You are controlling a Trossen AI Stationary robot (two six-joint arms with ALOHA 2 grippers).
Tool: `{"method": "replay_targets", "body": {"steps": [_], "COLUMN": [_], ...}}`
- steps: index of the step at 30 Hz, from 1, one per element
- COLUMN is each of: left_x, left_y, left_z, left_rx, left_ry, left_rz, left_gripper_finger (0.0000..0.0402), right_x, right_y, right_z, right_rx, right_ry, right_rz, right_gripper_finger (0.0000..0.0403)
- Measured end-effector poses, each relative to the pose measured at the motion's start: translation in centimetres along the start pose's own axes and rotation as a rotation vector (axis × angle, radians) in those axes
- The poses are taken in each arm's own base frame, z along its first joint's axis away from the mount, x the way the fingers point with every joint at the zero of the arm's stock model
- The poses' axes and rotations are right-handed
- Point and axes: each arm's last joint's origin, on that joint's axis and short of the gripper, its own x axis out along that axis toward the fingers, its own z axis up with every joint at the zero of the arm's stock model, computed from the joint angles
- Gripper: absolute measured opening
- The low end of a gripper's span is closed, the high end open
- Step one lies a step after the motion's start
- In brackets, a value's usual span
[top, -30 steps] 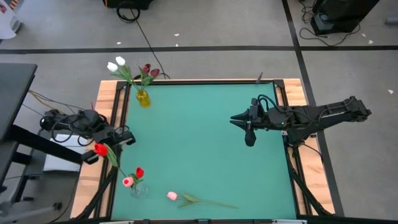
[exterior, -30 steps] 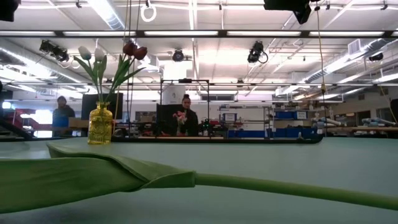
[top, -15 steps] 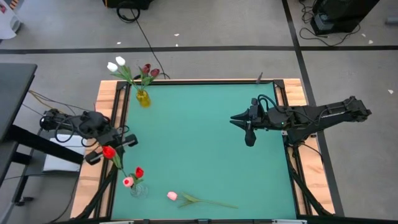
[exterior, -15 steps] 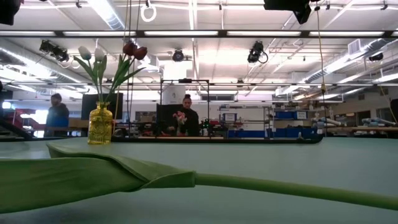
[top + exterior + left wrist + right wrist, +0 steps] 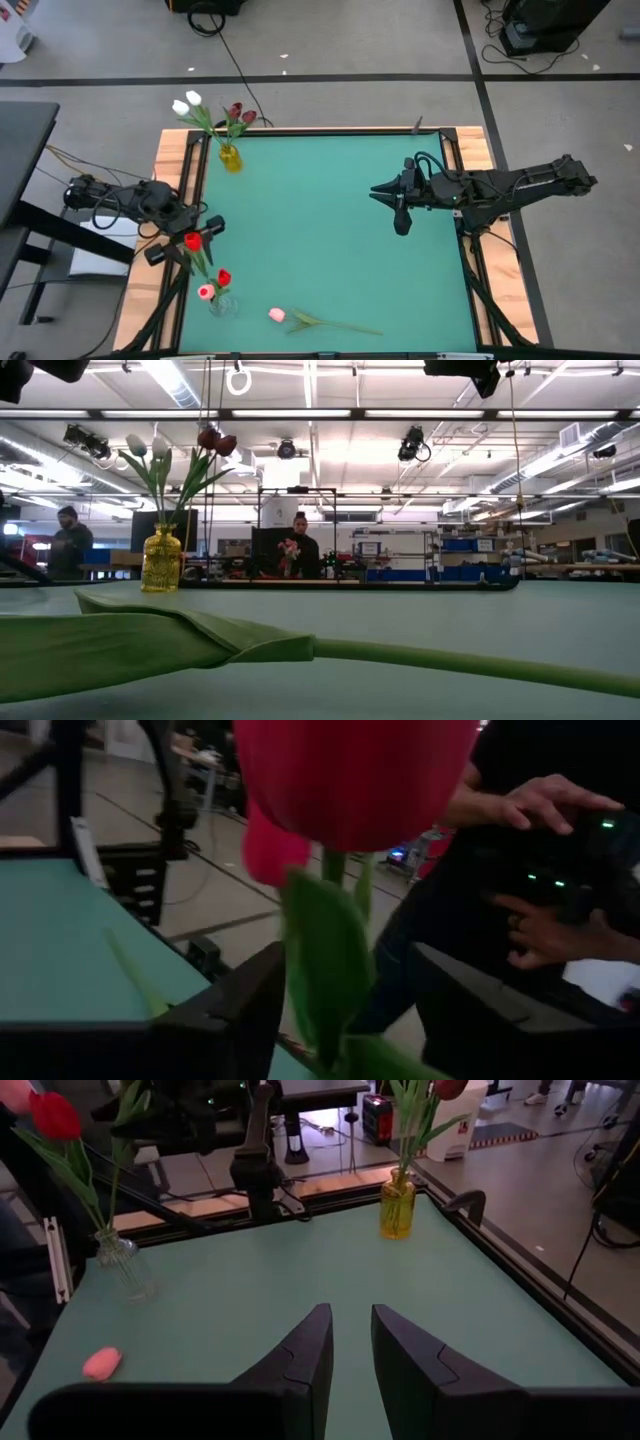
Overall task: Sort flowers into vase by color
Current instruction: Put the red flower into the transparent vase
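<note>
ok so the big change here: the left gripper [image 5: 184, 239] has swung in from the table's left edge with the red tulip [image 5: 350, 770], and its jaws, clamped on the stem a second ago, are now popped apart. In the left wrist view the fingers [image 5: 235, 1010] sit wide on either side of the green stem and don't seem to be pinching it anymore. From above, the red head has slid over toward the clear vase [image 5: 222, 305] at the near-left corner, the one that already holds a red and a pink flower. From the right wrist view the stem looks like it runs down into that vase, but I can't be 100% sure it's seated. If it is, that's another warm-coloured one sorted. The yellow vase [image 5: 231, 158] at the far-left corner has the whites and maroons. Left to do: the pink tulip [image 5: 277, 315] lying flat on the table [image 5: 330, 220] near the front edge. The right gripper [image 5: 402, 215] hasn't budged, hovering over the right side of the table, fingers slightly apart and empty.
</note>
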Motion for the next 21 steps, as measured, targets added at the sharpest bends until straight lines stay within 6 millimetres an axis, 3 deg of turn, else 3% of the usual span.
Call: {"method": "replay_targets", "body": {"steps": [14, 21], "left_x": [0.7, 1.1], "left_y": [-1.0, -0.7], "left_z": [-0.1, -1.8], "left_rx": [-0.171, -0.226], "left_ry": [0.014, 0.171], "left_rz": [-0.078, -0.043], "left_gripper_finger": [0.0228, 0.0228], "right_x": [0.0, 0.0], "right_y": [0.0, 0.0], "right_z": [0.0, 0.0], "right_rx": [0.000, 0.000], "right_ry": [0.000, 0.000], "right_rz": [0.000, 0.000], "right_gripper_finger": [0.0082, 0.0082]}}
